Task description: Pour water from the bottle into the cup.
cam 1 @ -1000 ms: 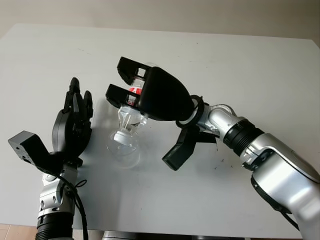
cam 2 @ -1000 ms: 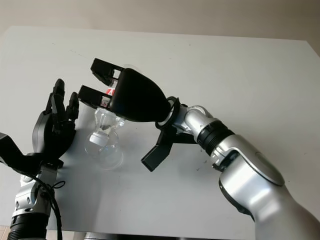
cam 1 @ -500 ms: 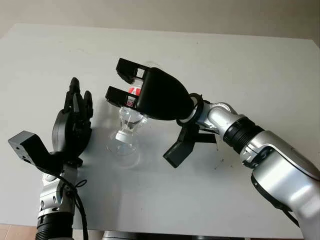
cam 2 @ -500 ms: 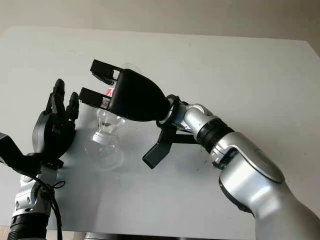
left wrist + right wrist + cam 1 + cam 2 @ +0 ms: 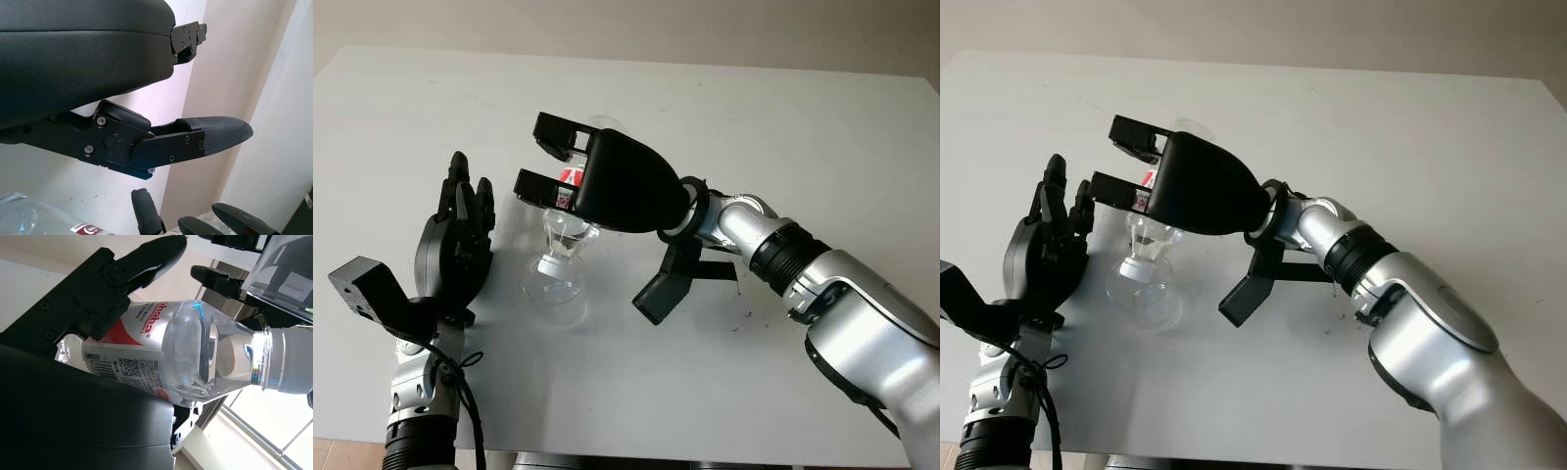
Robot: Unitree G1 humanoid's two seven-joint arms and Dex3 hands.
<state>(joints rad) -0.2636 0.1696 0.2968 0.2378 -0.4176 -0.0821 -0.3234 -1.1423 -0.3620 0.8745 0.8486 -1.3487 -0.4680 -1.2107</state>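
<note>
My right hand (image 5: 607, 186) is shut on a clear water bottle (image 5: 186, 352) with a red and white label, held above the table. The bottle tilts neck down, and its white cap (image 5: 551, 264) is on, just over the mouth of a clear cup (image 5: 555, 296). The cup stands on the white table (image 5: 783, 127), left of centre. Left of the cup my left hand (image 5: 460, 235) is open and upright, a short gap from it. In the right wrist view the cap (image 5: 293, 363) points toward the cup's clear wall (image 5: 288, 279).
The white table stretches wide to the right and toward the far edge. My right forearm (image 5: 822, 284) crosses the table's right half from the bottom right corner. A beige wall (image 5: 234, 73) shows behind my left hand.
My right hand has shifted slightly to the left with the bottle. The capped neck stays over the cup. The left hand has not moved.
</note>
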